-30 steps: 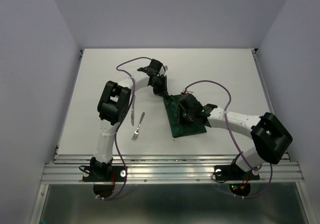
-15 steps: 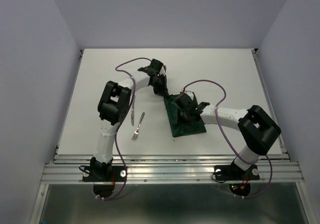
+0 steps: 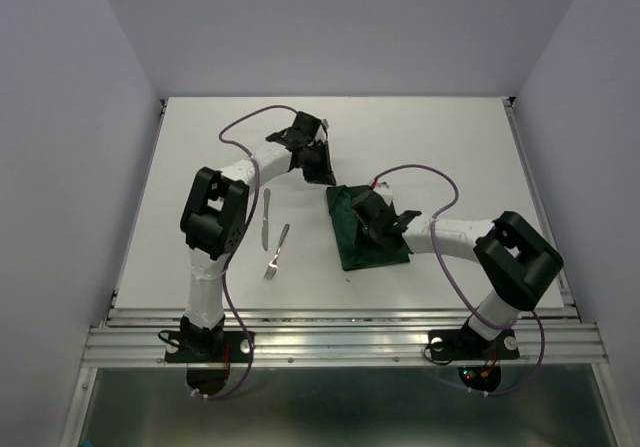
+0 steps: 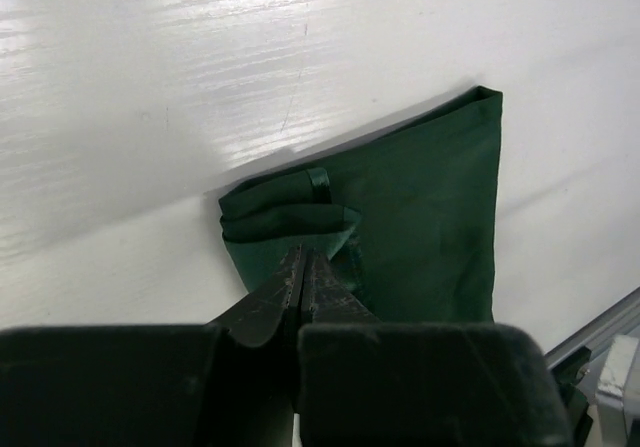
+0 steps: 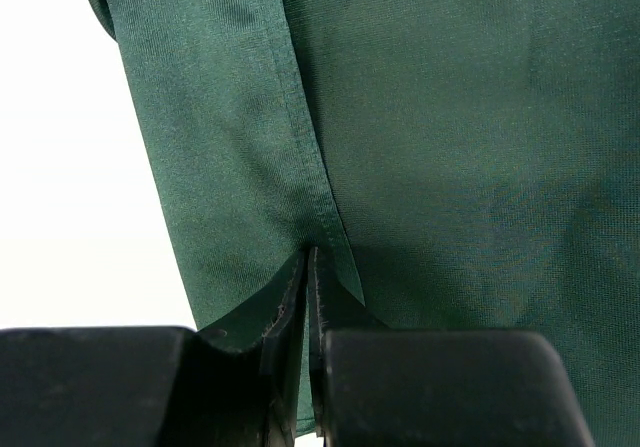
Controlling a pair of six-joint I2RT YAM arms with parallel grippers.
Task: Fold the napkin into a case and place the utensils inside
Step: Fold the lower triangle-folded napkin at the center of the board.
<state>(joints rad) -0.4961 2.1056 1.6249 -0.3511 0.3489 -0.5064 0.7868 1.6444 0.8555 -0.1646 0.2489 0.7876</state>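
The dark green napkin (image 3: 378, 251) lies folded into a rectangle on the white table, right of centre. In the left wrist view the napkin (image 4: 430, 197) shows a bunched, layered corner. My left gripper (image 3: 321, 174) hovers just beyond that far-left corner, and its jaws (image 4: 303, 254) are shut with nothing between them. My right gripper (image 3: 362, 214) is down on the napkin's left part. In the right wrist view its tips (image 5: 309, 254) are pinched together at the hem of a folded layer of the napkin (image 5: 450, 117). The knife (image 3: 266, 215) and fork (image 3: 277, 250) lie side by side left of the cloth.
Purple cables loop over both arms (image 3: 420, 172). The table's near edge meets a metal rail (image 3: 340, 317). Pale walls close in the left, back and right sides.
My left gripper has drawn back and up from the napkin's far corner, its elbow swinging left. The right gripper's jaws have narrowed onto the cloth while it came down.
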